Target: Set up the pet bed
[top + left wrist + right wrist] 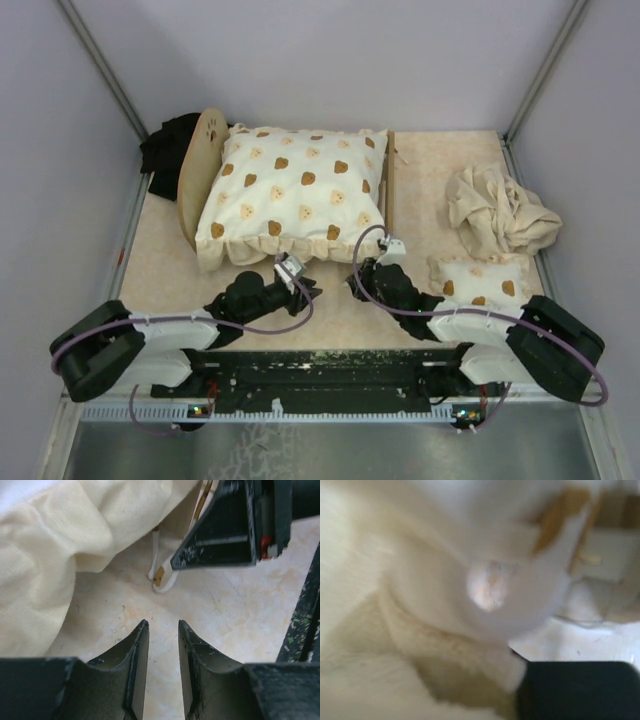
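The pet bed [203, 165] stands on the bench [330, 310] just ahead of both hands, its rounded headboard off to the left. A large frilled cushion [295, 190] with brown prints lies over its top and hides the mattress. The left hand [308, 288] sits low at the cushion's near edge. Its fingers [140, 645] are parted by a narrow gap with only bare bench between them, and cream cloth lies to its left. The right hand [358, 283] is just to the right of the left one, its tip against the same frilled edge. Its own view is a blur of cream fabric, so I cannot tell whether it grips anything. A small cushion [480, 278] lies just to its right, and a crumpled beige cloth [500, 210] farther ahead on that side.
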Robot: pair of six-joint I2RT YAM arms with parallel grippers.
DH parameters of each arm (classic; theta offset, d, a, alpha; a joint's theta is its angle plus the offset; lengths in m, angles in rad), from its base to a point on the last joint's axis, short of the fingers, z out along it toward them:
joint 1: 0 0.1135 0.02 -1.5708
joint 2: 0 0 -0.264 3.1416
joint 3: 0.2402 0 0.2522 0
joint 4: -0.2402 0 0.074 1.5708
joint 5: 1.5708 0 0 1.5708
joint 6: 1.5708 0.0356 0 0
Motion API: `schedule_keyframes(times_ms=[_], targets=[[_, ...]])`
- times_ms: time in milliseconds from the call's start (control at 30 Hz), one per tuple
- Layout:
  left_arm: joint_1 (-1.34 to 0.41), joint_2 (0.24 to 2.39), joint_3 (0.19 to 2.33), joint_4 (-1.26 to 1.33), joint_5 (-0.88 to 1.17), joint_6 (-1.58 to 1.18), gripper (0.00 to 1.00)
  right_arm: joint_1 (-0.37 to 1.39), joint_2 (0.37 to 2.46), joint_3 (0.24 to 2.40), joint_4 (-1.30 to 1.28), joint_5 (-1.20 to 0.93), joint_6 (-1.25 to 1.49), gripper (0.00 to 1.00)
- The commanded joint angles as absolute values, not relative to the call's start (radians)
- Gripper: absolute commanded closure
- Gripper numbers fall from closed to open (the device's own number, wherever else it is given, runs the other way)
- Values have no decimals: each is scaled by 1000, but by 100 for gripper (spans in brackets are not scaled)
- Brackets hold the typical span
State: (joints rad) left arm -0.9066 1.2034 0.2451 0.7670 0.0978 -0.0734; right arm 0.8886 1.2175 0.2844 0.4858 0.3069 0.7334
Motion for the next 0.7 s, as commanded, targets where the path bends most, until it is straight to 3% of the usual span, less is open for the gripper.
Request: schedule_keyframes(times_ms=[0, 100, 333, 667], targets=[[-921, 1311, 270, 910, 101, 60, 63, 896, 1131, 434, 271, 407, 676, 88], [-924, 1392, 307, 939, 102, 93, 62, 896, 1037, 428, 160, 430, 651, 100], [-940, 1586, 393, 1057, 131, 123, 60, 896, 828, 410, -34, 478, 615, 100], [-992, 1825, 505, 1160, 53, 99, 56, 896, 765, 361, 0, 480, 591, 100]])
